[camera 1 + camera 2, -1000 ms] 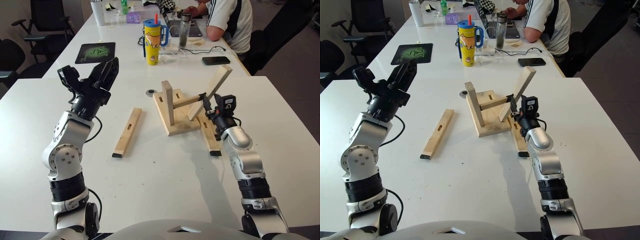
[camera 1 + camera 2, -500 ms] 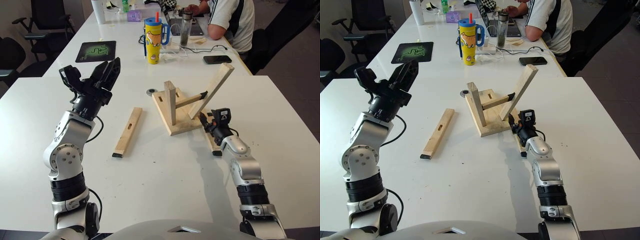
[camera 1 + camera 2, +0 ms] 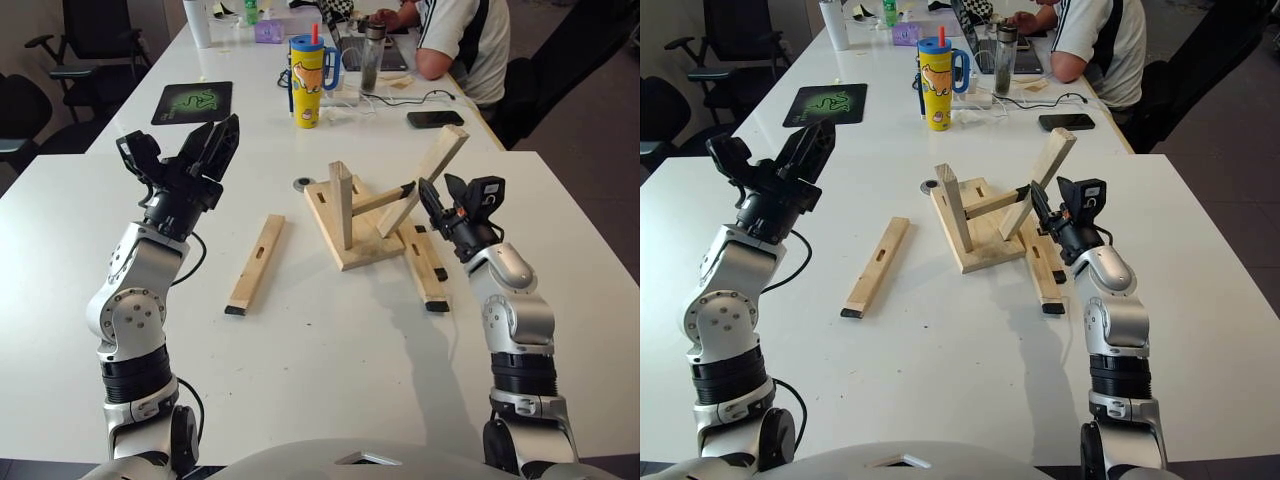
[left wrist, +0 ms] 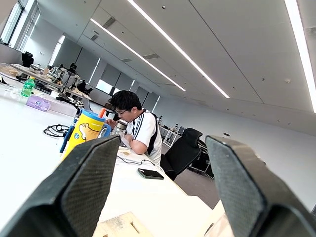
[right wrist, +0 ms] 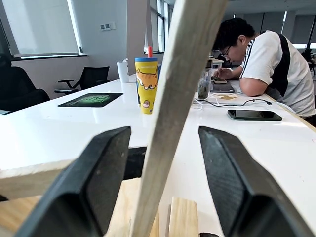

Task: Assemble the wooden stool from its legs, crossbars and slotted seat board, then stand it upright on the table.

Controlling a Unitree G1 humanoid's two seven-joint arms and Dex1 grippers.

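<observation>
The slotted seat board point(image 3: 352, 248) lies flat mid-table with one leg point(image 3: 340, 204) standing upright in it. A crossbar point(image 3: 381, 201) runs from that leg to a second, tilted leg point(image 3: 432, 173). My right gripper point(image 3: 440, 192) is open at this tilted leg; in the right wrist view the leg point(image 5: 173, 103) passes between its spread fingers point(image 5: 101, 187). Another slotted piece point(image 3: 255, 263) lies loose to the left, and one more point(image 3: 427, 268) lies flat under the right arm. My left gripper point(image 3: 190, 160) hangs open and empty above the table's left side, its fingers point(image 4: 84, 192) wide apart.
A yellow cup point(image 3: 309, 84), a dark mouse pad point(image 3: 192, 103) and a phone point(image 3: 433, 119) sit on the table behind. A small round fitting point(image 3: 301, 184) lies just behind the seat board. A person works at the far end.
My right gripper rose from low beside the flat piece up to the tilted leg, fingers now spread around it. The left arm has stayed put.
</observation>
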